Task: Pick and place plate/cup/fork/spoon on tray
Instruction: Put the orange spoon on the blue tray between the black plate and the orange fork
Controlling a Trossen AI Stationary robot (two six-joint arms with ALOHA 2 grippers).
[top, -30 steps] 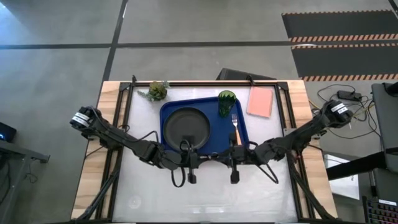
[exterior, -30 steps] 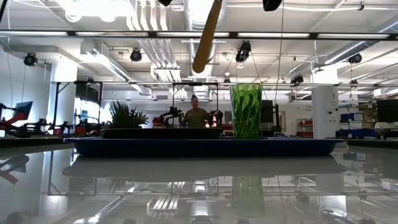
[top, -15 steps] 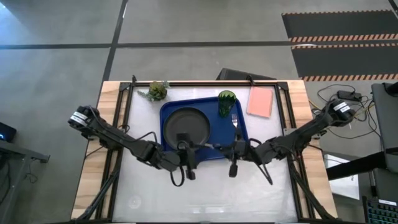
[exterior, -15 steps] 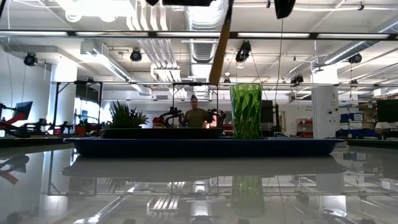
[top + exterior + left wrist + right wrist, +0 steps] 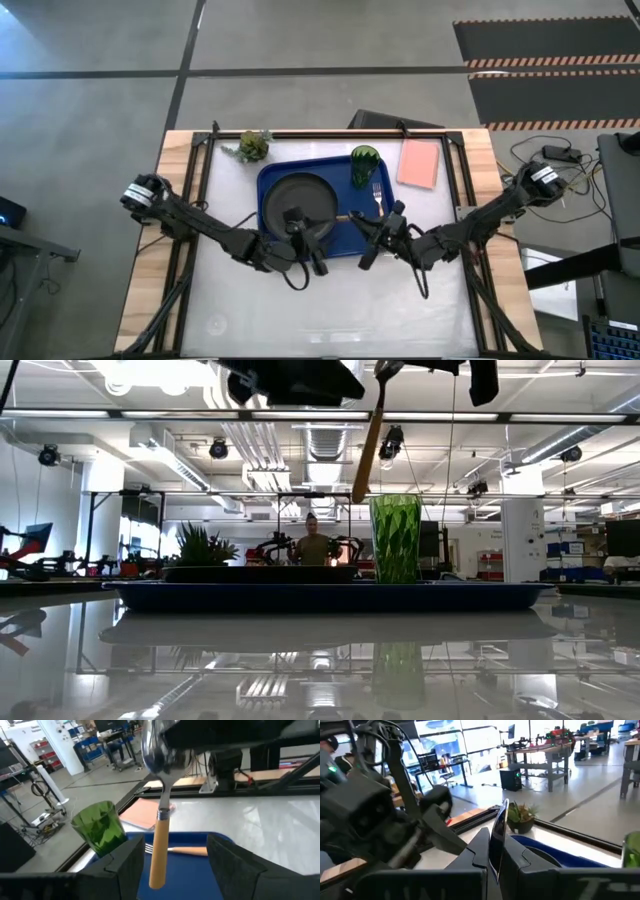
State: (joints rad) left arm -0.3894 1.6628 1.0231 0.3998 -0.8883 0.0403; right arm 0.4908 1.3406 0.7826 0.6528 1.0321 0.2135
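I have the small spoon (image 5: 161,820) with the silver oval bowl and slim orange handle up in the air — the right gripper (image 5: 368,228) is clamped on its bowl end, and the handle hangs out over the large dark blue rectangular tray (image 5: 276,177) between the two arms. From the low camera the handle (image 5: 367,452) slants down above the translucent green glass cup (image 5: 396,538), clear of it. On the tray I see the round matte black plate (image 5: 300,201) on its left half, the cup at the far right corner, and the small orange-handled fork (image 5: 378,201) lying flat by the right edge, on the near side of the cup. My left gripper (image 5: 318,262) hovers over the tray's near edge with its fingers spread — nothing in them.
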